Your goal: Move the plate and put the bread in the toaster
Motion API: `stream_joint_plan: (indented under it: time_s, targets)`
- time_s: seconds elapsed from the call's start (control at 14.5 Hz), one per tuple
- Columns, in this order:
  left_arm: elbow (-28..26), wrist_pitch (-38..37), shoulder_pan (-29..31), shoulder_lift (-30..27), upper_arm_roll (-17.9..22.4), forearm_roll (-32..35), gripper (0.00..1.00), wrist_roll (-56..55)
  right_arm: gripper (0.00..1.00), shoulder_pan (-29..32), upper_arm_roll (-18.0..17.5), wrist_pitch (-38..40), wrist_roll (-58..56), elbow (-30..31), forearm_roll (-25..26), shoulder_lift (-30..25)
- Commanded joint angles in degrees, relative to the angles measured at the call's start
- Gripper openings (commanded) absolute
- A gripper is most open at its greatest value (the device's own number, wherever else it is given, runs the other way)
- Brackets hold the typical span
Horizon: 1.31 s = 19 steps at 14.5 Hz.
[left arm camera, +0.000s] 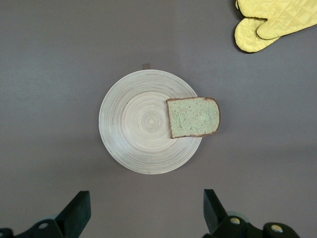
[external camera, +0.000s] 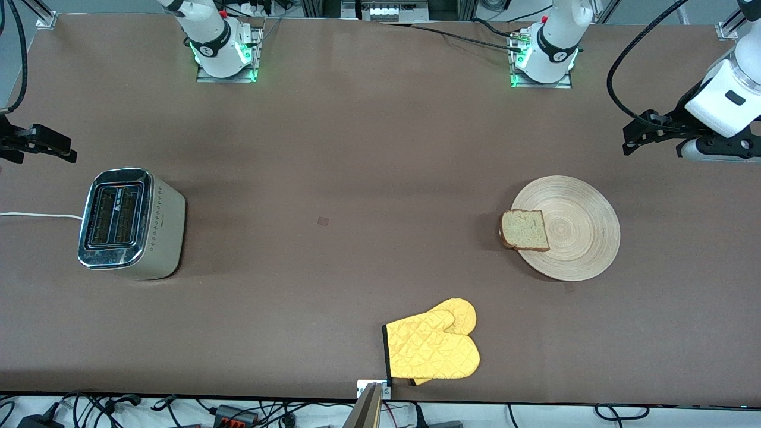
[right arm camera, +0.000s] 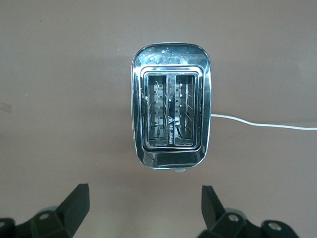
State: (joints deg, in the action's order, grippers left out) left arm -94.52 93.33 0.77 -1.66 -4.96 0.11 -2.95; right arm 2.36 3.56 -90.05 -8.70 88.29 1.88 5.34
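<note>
front view: the plate (external camera: 571,229) lies toward the left arm's end of the table, and the bread (external camera: 524,230) rests flat on its rim, partly overhanging the edge that faces the toaster (external camera: 129,223). the toaster stands well apart, at the right arm's end, slots up, its white cord (external camera: 38,215) trailing off the table edge. a pair of yellow oven mitts (external camera: 433,348) lies nearer the camera, between the two. the left gripper (external camera: 635,138) hangs in the air just off the plate, on the side toward the robots' bases, its arm bent low from the table's end. the right gripper (external camera: 56,148) hangs near the toaster in the same way. the left arm is by far the nearer one to plate and bread, so the first move looks like its job.

left wrist view: the left gripper (left arm camera: 146,210) looks straight down with its jaws wide and empty; the plate (left arm camera: 143,121) sits ahead of the fingertips (left arm camera: 79,203), and the bread (left arm camera: 193,117) lies off the jaw centreline, toward the mitts (left arm camera: 270,22).

right wrist view: the right gripper (right arm camera: 143,208) is wide open and holds nothing. the toaster (right arm camera: 171,112) is centred ahead of it, its slots running lengthwise away from the jaws.
</note>
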Motion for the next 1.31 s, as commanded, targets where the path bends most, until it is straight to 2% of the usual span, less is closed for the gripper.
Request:
stream_joint_plan:
  time_s: [0.0, 0.21, 0.55, 0.89, 1.1, 1.24]
  targets:
    - [-0.32, -0.26, 0.64, -0.8, -0.66, 0.86, 1.0, 0.23, 1.0, 0.46, -0.14, 0.75, 0.35, -0.57, -1.09, -0.07]
    - [0.47, -0.43, 0.55, -0.02, -0.66, 0.95, 1.0, 0.84, 1.0, 0.46, -0.14, 0.75, 0.35, -0.48, -1.09, -0.07]
    - [8.11, -11.05, 0.46, 5.08, -0.66, 0.34, 1.0, 0.84, 1.0, 0.46, -0.14, 0.75, 0.35, -0.48, -1.09, -0.07]
    - [8.3, -11.68, 0.72, 7.1, 0.21, 0.42, 1.0, 1.02, 1.0, 0.46, -0.14, 0.75, 0.35, -0.48, -1.09, -0.07]
    - [8.3, -13.26, 5.54, 10.25, 0.22, 0.25, 1.0, 4.95, 1.0, 0.46, -0.14, 0.75, 0.35, -0.48, -1.09, -0.07]
    - [8.39, -13.0, 10.89, 13.15, 0.21, -2.02, 1.0, 10.92, 1.0, 0.46, -0.14, 0.75, 0.35, -0.48, -1.09, -0.07]
